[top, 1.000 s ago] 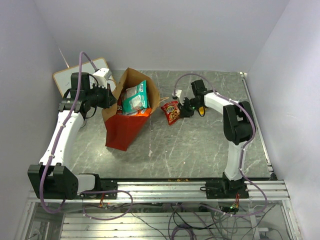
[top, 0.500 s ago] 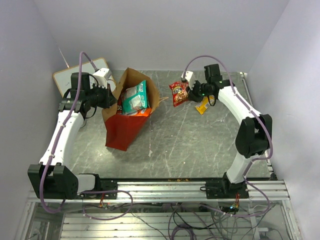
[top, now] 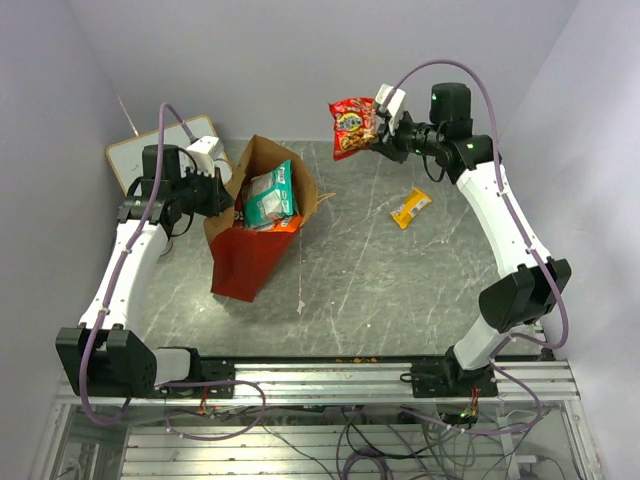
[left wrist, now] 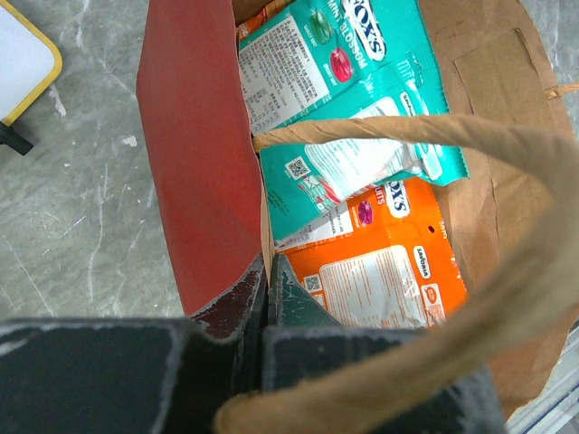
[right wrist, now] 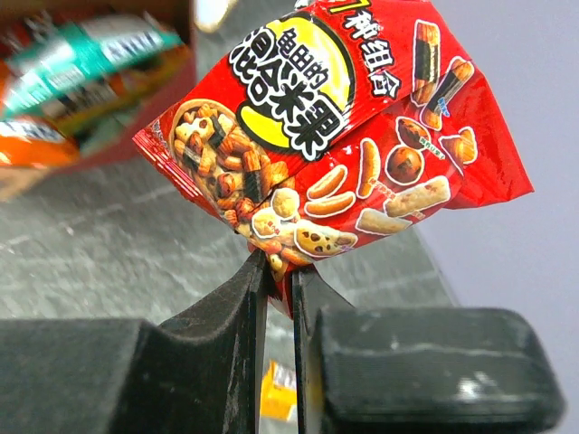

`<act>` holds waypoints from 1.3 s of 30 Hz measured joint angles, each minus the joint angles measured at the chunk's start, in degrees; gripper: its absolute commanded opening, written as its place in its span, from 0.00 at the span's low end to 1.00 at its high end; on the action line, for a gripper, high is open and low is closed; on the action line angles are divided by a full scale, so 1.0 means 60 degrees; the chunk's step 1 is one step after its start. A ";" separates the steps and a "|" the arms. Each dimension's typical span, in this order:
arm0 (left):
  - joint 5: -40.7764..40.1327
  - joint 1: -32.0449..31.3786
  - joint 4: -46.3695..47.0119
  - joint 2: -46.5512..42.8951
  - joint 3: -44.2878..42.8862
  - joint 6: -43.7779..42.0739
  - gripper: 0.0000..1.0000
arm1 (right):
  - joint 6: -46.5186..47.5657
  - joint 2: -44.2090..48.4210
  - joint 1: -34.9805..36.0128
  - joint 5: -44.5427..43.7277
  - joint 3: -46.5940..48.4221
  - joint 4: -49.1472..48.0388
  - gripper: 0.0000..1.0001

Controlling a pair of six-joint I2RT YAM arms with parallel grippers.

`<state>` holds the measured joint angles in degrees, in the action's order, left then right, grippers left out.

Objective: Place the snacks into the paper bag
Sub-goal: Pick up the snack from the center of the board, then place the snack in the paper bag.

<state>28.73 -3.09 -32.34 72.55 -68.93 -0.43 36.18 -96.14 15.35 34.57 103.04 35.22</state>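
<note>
The right end effector (top: pixel 381 134) is clamped on one edge of the crinkly red foil snack packet (top: pixel 351 126) and holds it aloft. The tall red paper bag (top: pixel 243 262) lies to its left and lower, mouth open. The left end effector (top: pixel 226 197) pinches the bag's rim.

Worktop (top: pixel 400 290): grey stone-look slab w/ white veining, fills centre of frame.
Back wall (top: pixel 300 60), left wall (top: pixel 40 130), right wall (top: pixel 595 150): all plain, pale lilac-white.
White board (top: pixel 128 158), yellow rim, upper left at the corner.
Alu. rail (top: pixel 330 378) along bottom edge, w/ loose cables (top: pixel 380 440) below.
Lighting even, diffuse; shadows soft.
</note>
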 measured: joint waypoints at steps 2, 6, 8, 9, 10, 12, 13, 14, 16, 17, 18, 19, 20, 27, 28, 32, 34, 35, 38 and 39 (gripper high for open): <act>0.0000 0.0000 0.0000 0.0000 0.0000 0.0000 0.07 | -0.0229 -0.0018 0.0229 0.0335 0.0430 0.0004 0.00; 0.0000 0.0000 0.0000 0.0000 0.0000 0.0004 0.07 | -0.0590 -0.0189 0.1009 0.0597 0.1206 0.0153 0.00; 0.0000 0.0000 0.0004 0.0000 0.0000 0.0007 0.07 | -0.0729 -0.0375 0.1647 0.0477 0.1483 0.0248 0.00; 0.0000 0.0000 0.0004 0.0000 0.0000 0.0011 0.07 | -0.0801 -0.0477 0.1982 0.0375 0.1566 0.0317 0.00; 0.0000 0.0000 0.0007 -0.0004 0.0000 0.0018 0.07 | -0.0903 -0.0594 0.2346 0.0259 0.1643 0.0423 0.00; -0.0004 0.0000 0.0015 -0.0004 0.0000 0.0076 0.07 | -0.1111 -0.0831 0.2983 0.0007 0.1712 0.0623 0.00; -0.0011 0.0000 0.0025 -0.0011 0.0000 0.0117 0.07 | -0.1231 -0.0947 0.3308 -0.0171 0.1723 0.0736 0.00; -0.0029 0.0000 0.0033 -0.0022 0.0000 0.0153 0.07 | -0.1366 -0.1042 0.3588 -0.0361 0.1723 0.0849 0.00; -0.0087 0.0000 0.0044 -0.0047 0.0000 0.0237 0.07 | -0.1617 -0.1209 0.4003 -0.0776 0.1730 0.1060 0.00; -0.0131 0.0000 0.0047 -0.0069 0.0000 0.0313 0.07 | -0.1803 -0.1319 0.4226 -0.1075 0.1752 0.1173 0.00; -0.0175 0.0000 0.0055 -0.0076 0.0000 0.0372 0.07 | -0.1934 -0.1410 0.4360 -0.1249 0.1781 0.1253 0.00; -0.0226 0.0000 0.0058 -0.0084 0.0000 0.0412 0.07 | -0.2095 -0.1523 0.4521 -0.1490 0.1865 0.1388 0.00; -0.0288 0.0000 0.0058 -0.0095 0.0000 0.0459 0.07 | -0.2255 -0.1661 0.4652 -0.1708 0.2000 0.1555 0.00; -0.0623 -0.0004 0.0066 -0.0127 0.0000 0.0652 0.07 | -0.3166 -0.2565 0.5206 -0.2900 0.2761 0.2295 0.00; -0.0656 -0.0004 0.0069 -0.0127 0.0000 0.0656 0.07 | -0.3242 -0.2623 0.5238 -0.3024 0.2750 0.2397 0.00; -0.0688 -0.0004 0.0073 -0.0127 0.0000 0.0663 0.07 | -0.3497 -0.2761 0.5337 -0.3344 0.2750 0.2772 0.00; -0.0685 -0.0004 0.0076 -0.0127 0.0000 0.0681 0.07 | -0.3603 -0.2776 0.5362 -0.3308 0.2750 0.2841 0.01; -0.0681 -0.0004 0.0080 -0.0127 0.0000 0.0688 0.07 | -0.3672 -0.2790 0.5391 -0.3253 0.2754 0.2867 0.04; -0.0674 -0.0004 0.0084 -0.0127 0.0000 0.0692 0.07 | -0.3821 -0.2834 0.5595 -0.3104 0.2809 0.2954 0.19; -0.0674 -0.0004 0.0084 -0.0127 0.0000 0.0692 0.07 | -0.3858 -0.2845 0.5701 -0.3071 0.2809 0.2976 0.24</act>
<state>24.69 -3.11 -31.83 71.79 -68.93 3.73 13.04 -113.21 49.56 16.14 119.90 53.08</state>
